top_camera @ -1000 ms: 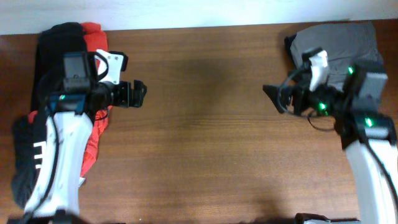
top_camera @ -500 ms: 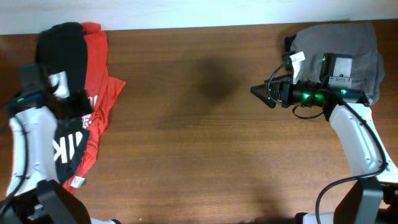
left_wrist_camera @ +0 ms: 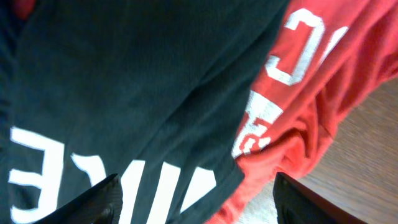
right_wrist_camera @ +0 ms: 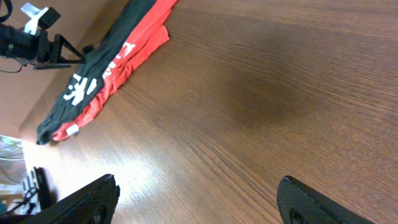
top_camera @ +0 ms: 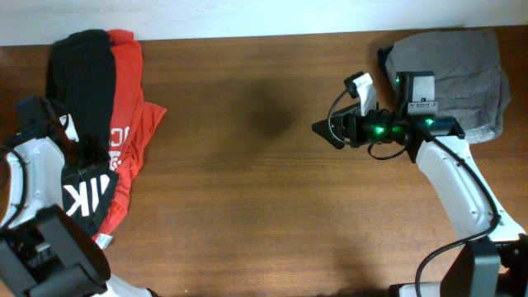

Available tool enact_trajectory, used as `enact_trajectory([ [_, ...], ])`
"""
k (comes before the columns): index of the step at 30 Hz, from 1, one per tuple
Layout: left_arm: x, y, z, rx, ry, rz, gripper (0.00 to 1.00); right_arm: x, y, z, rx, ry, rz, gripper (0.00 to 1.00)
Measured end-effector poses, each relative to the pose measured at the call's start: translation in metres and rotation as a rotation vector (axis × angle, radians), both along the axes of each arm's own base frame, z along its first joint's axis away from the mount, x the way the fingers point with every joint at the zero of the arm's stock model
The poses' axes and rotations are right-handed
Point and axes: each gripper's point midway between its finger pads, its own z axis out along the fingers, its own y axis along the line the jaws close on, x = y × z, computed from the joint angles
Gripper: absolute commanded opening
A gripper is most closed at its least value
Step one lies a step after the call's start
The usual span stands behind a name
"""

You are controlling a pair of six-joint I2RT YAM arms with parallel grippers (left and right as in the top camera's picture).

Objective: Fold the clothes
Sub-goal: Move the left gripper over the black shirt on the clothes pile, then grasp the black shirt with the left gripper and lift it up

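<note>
The black-green T-shirt [top_camera: 78, 78] with white NIKE letters lies crumpled at the table's left edge, on top of the red T-shirt [top_camera: 125, 103] with white print. My left gripper [top_camera: 89, 148] hangs over both, open and empty. In the left wrist view the black shirt [left_wrist_camera: 124, 93] and the red shirt [left_wrist_camera: 311, 81] fill the frame between the spread fingers of the left gripper [left_wrist_camera: 196, 186]. My right gripper [top_camera: 323, 129] is open and empty over bare wood right of the table's middle. In the right wrist view, the right gripper [right_wrist_camera: 198, 183] faces the two shirts [right_wrist_camera: 118, 50] far off.
A grey garment [top_camera: 450, 62] lies bunched at the back right corner, behind my right arm. The brown wooden table [top_camera: 247, 190] stretches between the two arms. A white wall runs along the far edge.
My left gripper has swung from over the bare table back left to above the black and red shirts. My right gripper has moved left toward the table's middle.
</note>
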Motion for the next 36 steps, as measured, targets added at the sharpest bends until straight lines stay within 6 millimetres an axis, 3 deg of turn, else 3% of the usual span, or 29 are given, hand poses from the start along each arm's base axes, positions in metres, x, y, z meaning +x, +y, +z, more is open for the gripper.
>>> enact_trajectory([
  [11,0.007,0.004,-0.036,-0.019,0.047,-0.001,0.73,0.002,-0.002,-0.002,-0.019,0.000,-0.014,0.82],
  [13,0.007,0.004,-0.044,-0.026,0.060,-0.002,0.69,0.002,-0.003,-0.003,-0.022,0.000,-0.016,0.82],
  [16,0.006,0.003,-0.055,-0.035,0.082,-0.006,0.52,0.002,-0.003,-0.003,-0.025,0.000,-0.018,0.82],
  [18,0.004,0.004,-0.060,-0.033,0.100,-0.015,0.46,0.002,-0.003,-0.003,-0.026,0.000,-0.018,0.82],
  [22,0.004,0.005,-0.061,-0.026,0.104,-0.016,0.31,0.003,-0.004,-0.004,-0.028,0.000,-0.020,0.82],
  [29,-0.002,0.002,-0.057,-0.047,0.135,-0.016,0.31,0.003,-0.004,-0.004,-0.028,0.000,-0.020,0.82],
  [31,-0.003,0.000,-0.051,-0.059,0.149,-0.017,0.19,0.003,-0.004,-0.004,-0.028,0.000,-0.020,0.82],
  [32,-0.004,-0.001,-0.048,-0.064,0.157,-0.016,0.06,0.003,-0.004,-0.004,-0.028,0.000,-0.020,0.82],
  [36,0.002,0.000,-0.029,-0.076,0.153,-0.017,0.01,0.003,-0.004,-0.004,-0.028,0.000,-0.020,0.81],
])
